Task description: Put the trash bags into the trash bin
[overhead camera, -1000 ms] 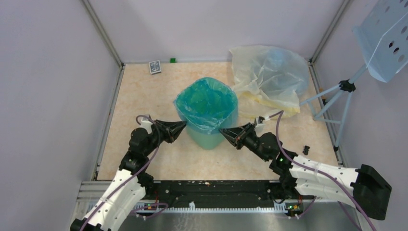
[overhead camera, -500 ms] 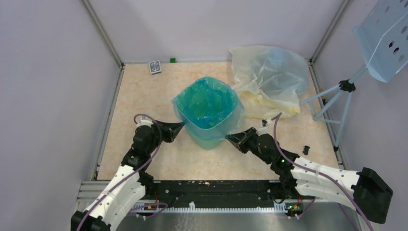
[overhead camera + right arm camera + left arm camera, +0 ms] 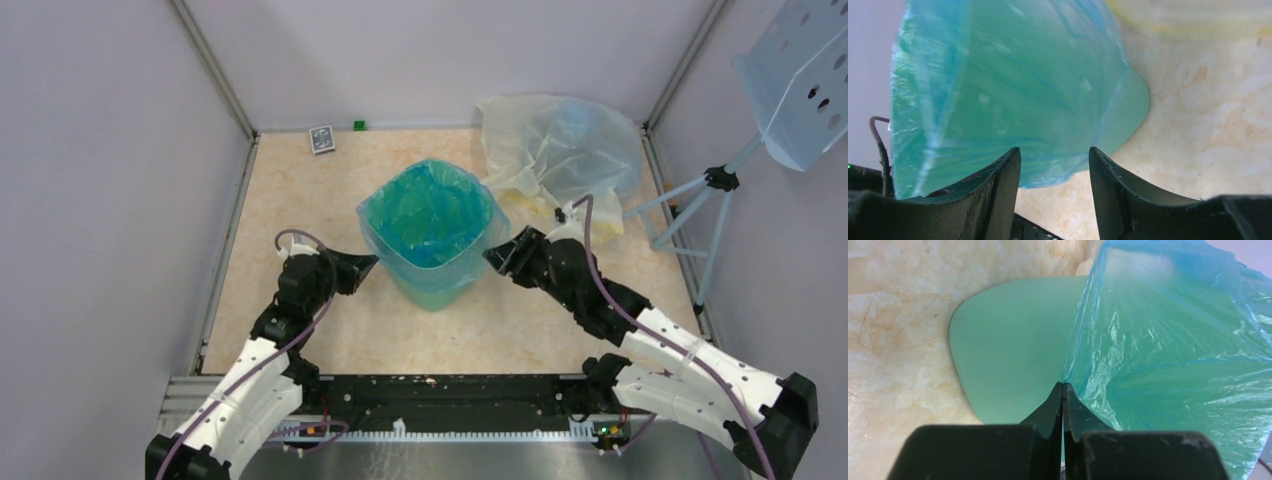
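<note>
The green trash bin stands mid-table, lined with a light blue trash bag whose hem is folded down over the rim. My left gripper is at the bin's left wall. In the left wrist view it is shut, its tips pinching the edge of the blue bag against the bin. My right gripper is at the bin's right side. There it stands open, and the bag's hem hangs free just beyond its fingertips. More trash bags, pale yellowish and clear, lie heaped at the back right.
A small dark card box and a tiny green block sit by the back wall. A tripod carrying a light blue perforated panel stands at the right edge. A small black piece lies near it.
My right gripper opened, let go of the blue bag's hem and moved back along the bin's right side. My left gripper closed at the hem. The bag now spreads wider over the rim.
</note>
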`<state>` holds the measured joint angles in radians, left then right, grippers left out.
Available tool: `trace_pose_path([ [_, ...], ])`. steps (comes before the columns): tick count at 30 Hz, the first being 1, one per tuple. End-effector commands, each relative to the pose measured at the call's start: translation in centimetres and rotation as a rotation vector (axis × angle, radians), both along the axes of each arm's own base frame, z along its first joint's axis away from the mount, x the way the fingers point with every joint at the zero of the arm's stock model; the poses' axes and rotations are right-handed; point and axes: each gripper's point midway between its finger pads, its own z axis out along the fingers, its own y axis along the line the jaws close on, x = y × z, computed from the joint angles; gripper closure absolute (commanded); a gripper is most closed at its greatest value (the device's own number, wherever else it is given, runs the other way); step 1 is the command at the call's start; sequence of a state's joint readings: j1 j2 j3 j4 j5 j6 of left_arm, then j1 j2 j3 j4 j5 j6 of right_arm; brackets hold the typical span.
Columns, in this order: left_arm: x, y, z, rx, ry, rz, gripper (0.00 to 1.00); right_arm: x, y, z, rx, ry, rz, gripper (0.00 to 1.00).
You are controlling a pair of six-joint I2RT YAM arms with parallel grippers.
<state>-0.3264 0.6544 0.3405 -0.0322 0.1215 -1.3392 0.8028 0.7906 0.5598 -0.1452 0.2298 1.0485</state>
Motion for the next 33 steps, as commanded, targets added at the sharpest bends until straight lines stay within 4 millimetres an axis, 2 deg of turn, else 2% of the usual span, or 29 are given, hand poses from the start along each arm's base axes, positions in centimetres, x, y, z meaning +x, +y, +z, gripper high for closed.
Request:
trace_pose_path([
  [1, 0.7, 0.4, 2.8, 0.034, -0.089, 0.014, 1.0, 0.7, -2.9, 3.4, -0.315, -0.122, 0.038, 0.47],
  [5, 0.7, 0.3, 3.1, 0.047, -0.094, 0.004, 1.0, 0.9, -3.2, 9.0, -0.398, -0.302, 0.107, 0.53],
  [7, 0.7, 0.3, 3.1, 0.059, -0.092, -0.003, 1.0, 1.0, -2.8, 11.6, -0.449, -0.357, 0.157, 0.61],
  [8, 0.7, 0.3, 2.9, 0.069, -0.083, -0.005, 1.0, 1.1, -2.2, 12.9, -0.466, -0.388, 0.194, 0.7],
  [11, 0.7, 0.2, 2.7, 0.082, -0.079, -0.018, 1.0, 1.6, 0.4, 15.1, -0.53, -0.431, 0.34, 1.0],
  [14, 0.7, 0.0, 2.6, 0.089, -0.083, -0.029, 1.0, 2.2, 3.3, 15.5, -0.582, -0.414, 0.499, 1.0],
  [18, 0.6, 0.0, 2.6, 0.12, -0.093, -0.047, 1.0, 2.5, 7.0, 13.1, -0.616, -0.326, 0.664, 1.0],
  [23, 0.6, 0.0, 2.2, 0.159, -0.086, -0.067, 1.0, 2.7, 10.2, 8.7, -0.745, -0.199, 0.728, 1.0],
  [27, 0.7, -0.3, 2.4, 0.179, -0.102, -0.091, 1.0, 2.4, 11.1, 5.6, -0.82, -0.108, 0.782, 1.0],
  [33, 0.8, -0.2, 2.4, 0.216, -0.111, -0.108, 1.0, 2.8, 10.9, 0.3, -0.902, 0.074, 0.785, 1.0],
])
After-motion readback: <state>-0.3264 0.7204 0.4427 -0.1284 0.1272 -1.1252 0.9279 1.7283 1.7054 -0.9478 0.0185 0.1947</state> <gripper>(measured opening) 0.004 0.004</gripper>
